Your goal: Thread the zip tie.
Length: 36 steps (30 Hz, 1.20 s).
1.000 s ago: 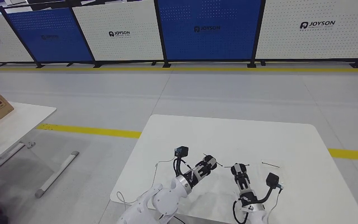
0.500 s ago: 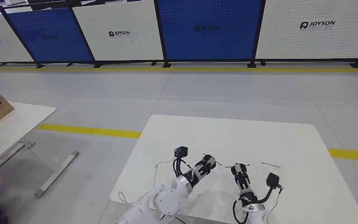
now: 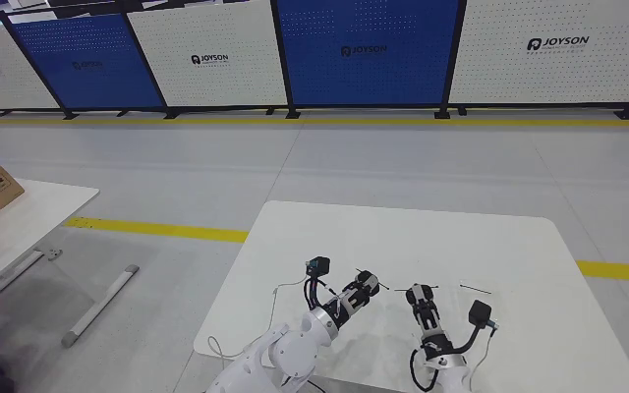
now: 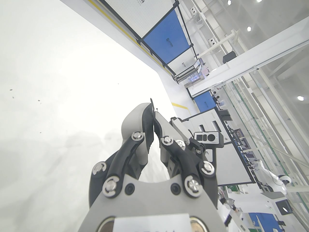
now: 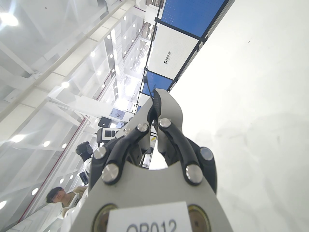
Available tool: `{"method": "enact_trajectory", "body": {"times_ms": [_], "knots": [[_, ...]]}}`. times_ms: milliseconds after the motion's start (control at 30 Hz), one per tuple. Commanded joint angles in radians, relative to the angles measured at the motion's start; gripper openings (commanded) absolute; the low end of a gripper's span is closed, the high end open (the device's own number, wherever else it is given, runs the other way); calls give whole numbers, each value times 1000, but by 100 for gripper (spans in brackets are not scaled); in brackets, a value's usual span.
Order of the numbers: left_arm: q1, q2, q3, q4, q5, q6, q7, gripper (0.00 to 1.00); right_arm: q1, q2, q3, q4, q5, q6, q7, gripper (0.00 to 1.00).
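Near the front edge of the worktop (image 3: 393, 236), both hands are close together: left hand (image 4: 153, 112) nips a black sliver (image 4: 151, 102), right hand (image 5: 154, 100) pinches the zip tie (image 5: 149, 88). Floppy tip could miss the head, I reckon.

Narrow gap between left tool (image 3: 372, 281) and right tool (image 3: 416, 292), spare zip tie (image 3: 476, 289) near the right one — broad white table (image 3: 393, 231) beyond.

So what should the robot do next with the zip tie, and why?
Probably ease the two grippers closer so the ends meet. The left gripper is shut on a black end of the zip tie, the right gripper is shut on a thin black strip, and the top view shows a gap between them.
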State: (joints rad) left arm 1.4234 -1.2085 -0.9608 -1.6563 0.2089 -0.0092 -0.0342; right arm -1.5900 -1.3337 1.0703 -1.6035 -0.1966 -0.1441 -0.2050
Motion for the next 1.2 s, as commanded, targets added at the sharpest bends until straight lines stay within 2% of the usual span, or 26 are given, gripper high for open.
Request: {"method": "enact_trajectory", "body": {"times_ms": [0, 567, 1167], "knots": [[0, 0, 0, 0, 0, 0, 0, 0, 4, -2, -5, 6, -3, 5, 2, 0], [0, 0, 0, 0, 0, 0, 0, 0, 12, -16, -8, 21, -21, 17, 0, 0], [0, 0, 0, 0, 0, 0, 0, 0, -3, -24, 8, 13, -23, 4, 9, 0]]}}
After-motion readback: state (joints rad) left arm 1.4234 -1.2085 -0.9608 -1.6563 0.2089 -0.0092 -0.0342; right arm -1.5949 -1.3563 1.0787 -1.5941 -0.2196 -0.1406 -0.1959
